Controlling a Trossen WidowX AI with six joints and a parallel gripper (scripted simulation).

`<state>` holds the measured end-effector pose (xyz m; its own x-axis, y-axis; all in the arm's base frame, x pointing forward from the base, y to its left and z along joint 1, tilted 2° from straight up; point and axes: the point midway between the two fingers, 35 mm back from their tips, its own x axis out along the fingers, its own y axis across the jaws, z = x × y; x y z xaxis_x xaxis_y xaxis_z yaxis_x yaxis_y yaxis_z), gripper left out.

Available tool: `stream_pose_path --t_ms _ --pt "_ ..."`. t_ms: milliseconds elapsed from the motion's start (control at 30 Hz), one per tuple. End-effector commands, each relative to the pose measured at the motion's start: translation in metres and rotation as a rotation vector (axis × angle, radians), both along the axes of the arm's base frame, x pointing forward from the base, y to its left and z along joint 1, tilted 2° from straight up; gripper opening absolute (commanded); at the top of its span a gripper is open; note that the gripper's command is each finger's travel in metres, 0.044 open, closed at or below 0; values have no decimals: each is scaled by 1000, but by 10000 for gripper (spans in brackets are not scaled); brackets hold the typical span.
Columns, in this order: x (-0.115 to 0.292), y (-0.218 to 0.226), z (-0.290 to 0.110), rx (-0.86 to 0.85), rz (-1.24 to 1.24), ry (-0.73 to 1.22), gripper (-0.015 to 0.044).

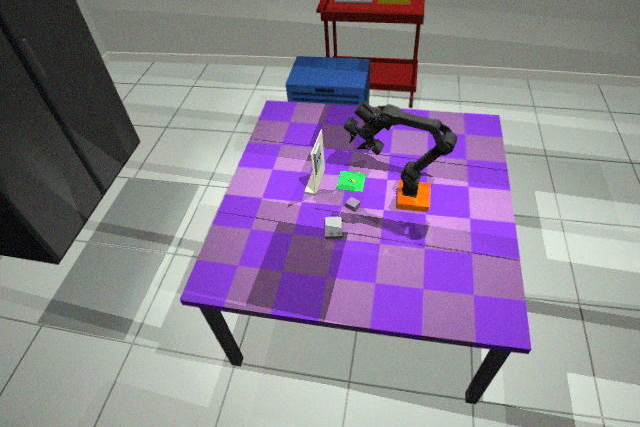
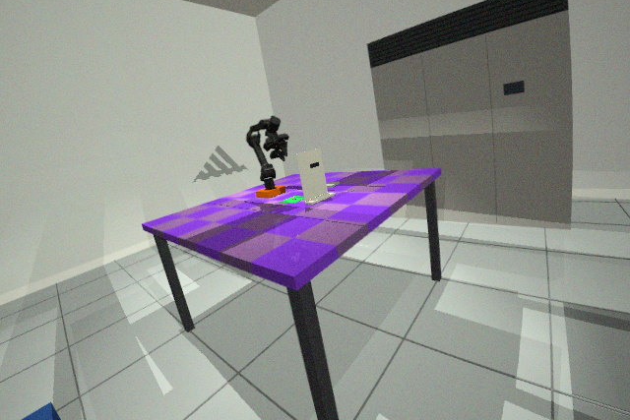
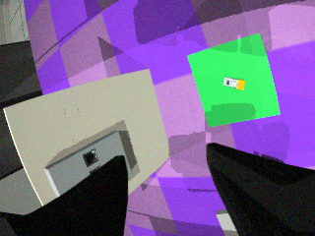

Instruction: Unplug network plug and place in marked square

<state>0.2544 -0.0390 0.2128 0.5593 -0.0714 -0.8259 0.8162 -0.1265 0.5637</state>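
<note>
The small white plug with a yellow end (image 1: 351, 181) (image 3: 234, 84) lies on the table inside the green marked square (image 1: 343, 186) (image 3: 258, 49) (image 2: 289, 200), well within its edges. The cream upright panel (image 1: 319, 174) (image 2: 311, 181) (image 3: 123, 98) stands beside the square. Its grey socket block (image 3: 79, 156) shows a dark opening with no plug in it; my left finger hides part of the block. My gripper (image 1: 363, 145) (image 3: 166, 158) is partly open, with nothing between the fingers. It hangs above the table, well above the square and the plug, apart from both.
A small grey block (image 1: 352, 203) lies near the square, and a light grey box (image 1: 333, 227) lies beyond it. The arm's orange base (image 1: 413, 201) (image 2: 270, 193) stands on the checkered table. A blue chest (image 1: 328, 78) and a red cart (image 1: 372, 9) stand behind the table.
</note>
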Motion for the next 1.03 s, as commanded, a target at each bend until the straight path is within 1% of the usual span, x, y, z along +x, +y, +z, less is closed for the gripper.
stream_pose_path --t_ms 0,233,1000 --pt "-1 1 0 1 6 6 261" --pt "-1 1 0 1 6 6 440" --pt "-1 1 0 1 6 6 440"
